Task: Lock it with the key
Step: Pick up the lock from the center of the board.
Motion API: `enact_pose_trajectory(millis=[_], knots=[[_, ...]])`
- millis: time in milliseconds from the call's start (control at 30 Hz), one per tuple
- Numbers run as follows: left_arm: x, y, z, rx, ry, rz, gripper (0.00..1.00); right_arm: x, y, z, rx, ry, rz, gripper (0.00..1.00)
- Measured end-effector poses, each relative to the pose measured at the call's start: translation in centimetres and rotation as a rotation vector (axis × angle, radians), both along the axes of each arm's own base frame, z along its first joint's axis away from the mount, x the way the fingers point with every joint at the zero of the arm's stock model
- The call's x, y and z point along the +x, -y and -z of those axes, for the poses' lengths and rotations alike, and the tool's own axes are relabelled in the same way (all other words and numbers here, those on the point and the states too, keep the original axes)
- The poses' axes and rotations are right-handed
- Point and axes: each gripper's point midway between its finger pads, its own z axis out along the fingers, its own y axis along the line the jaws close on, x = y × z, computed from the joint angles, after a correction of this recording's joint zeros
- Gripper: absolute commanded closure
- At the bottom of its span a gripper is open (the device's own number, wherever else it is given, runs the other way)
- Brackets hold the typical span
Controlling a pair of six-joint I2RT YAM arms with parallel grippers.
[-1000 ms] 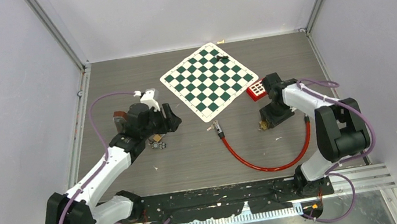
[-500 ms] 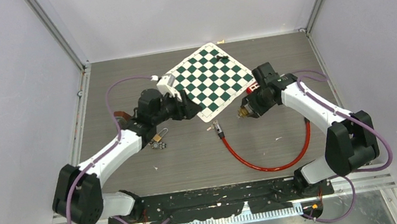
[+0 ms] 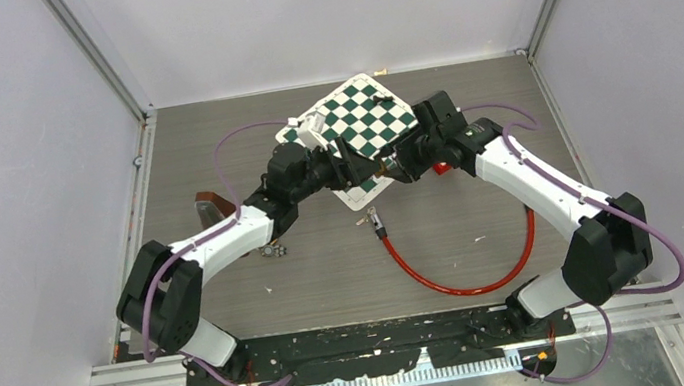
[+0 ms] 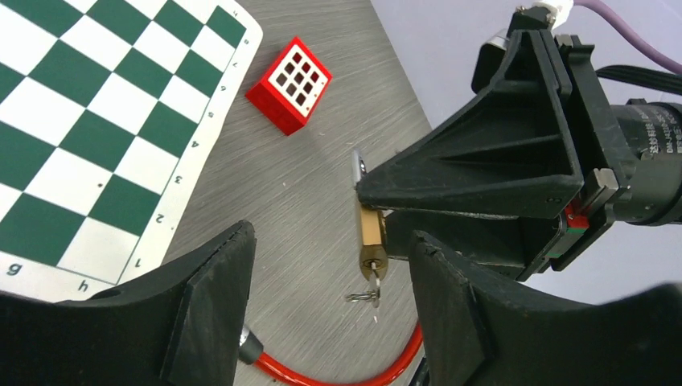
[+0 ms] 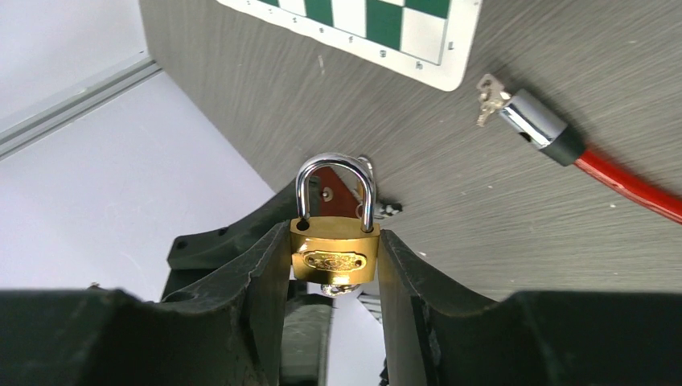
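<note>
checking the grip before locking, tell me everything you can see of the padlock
The padlock has a brass body with an embossed oval badge and a chrome shackle, only one leg in the body. It is clamped by its sides in the right tool, off the table, with a key in its keyway.

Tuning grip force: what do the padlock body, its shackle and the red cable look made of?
Padlock body: brass-looking, yellow metallic sheen, stamped emblem. Shackle: likely chromed steel, mirror-bright. Red cable: glossy red sleeve, probably vinyl over wire; core unseen.
</note>
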Motion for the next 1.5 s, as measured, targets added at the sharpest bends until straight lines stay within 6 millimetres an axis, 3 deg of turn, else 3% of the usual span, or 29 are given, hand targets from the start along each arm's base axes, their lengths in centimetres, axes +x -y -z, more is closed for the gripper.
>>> enact_pose_trajectory(millis=[233,300,367,700,800,900,1000,1033,1100,1200,1267,1400,1500], knots=[[-0.3,1.0,-1.0,-0.018,0.032,0.001,0.47,0.7,-0.7,-1.3,0.04,0.03,0.013,0.75],[-0.3,1.1,-1.1,-0.02,0.033,-0.005,0.59,0.7,-0.7,-1.4,0.044,0.032,0.016,0.75],[-0.2,1.1,-1.2,-0.023,0.033,-0.012,0.64,0.8,-0.8,-1.5,0.047,0.035,0.017,0.75],[0.0,1.0,-1.2,-0.032,0.021,-0.029,0.61,0.9,-1.0,-1.7,0.055,0.045,0.014,0.74],[0.0,1.1,-1.4,-0.035,0.024,-0.029,0.65,0.8,-1.2,-1.8,0.06,0.046,0.008,0.74],[0.2,1.2,-1.7,-0.041,0.029,-0.03,0.76,0.8,-1.3,-1.9,0.07,0.047,0.0,0.74],[0.2,1.3,-2.0,-0.05,0.036,-0.028,0.99,0.7,-1.5,-2.1,0.077,0.049,-0.008,0.73],[0.2,1.3,-2.1,-0.053,0.042,-0.027,1.0,0.8,-1.5,-2.1,0.078,0.051,-0.01,0.71],[0.2,1.4,-2.2,-0.055,0.045,-0.026,1.0,0.8,-1.5,-2.1,0.076,0.053,-0.009,0.61],[0.1,1.5,-2.3,-0.054,0.046,-0.02,1.0,0.9,-1.5,-2.2,0.075,0.06,-0.014,0.31],[0.1,1.4,-2.1,-0.044,0.054,-0.017,1.0,0.7,-1.6,-2.2,0.075,0.068,-0.036,0.21],[0.0,1.1,-1.5,0.003,0.083,0.006,1.0,0.8,-1.2,-2.4,0.048,0.122,-0.128,0.16],[-0.5,0.2,-1.5,0.048,0.114,0.046,1.0,1.5,0.5,-2.3,0.021,0.189,-0.164,0.16]])
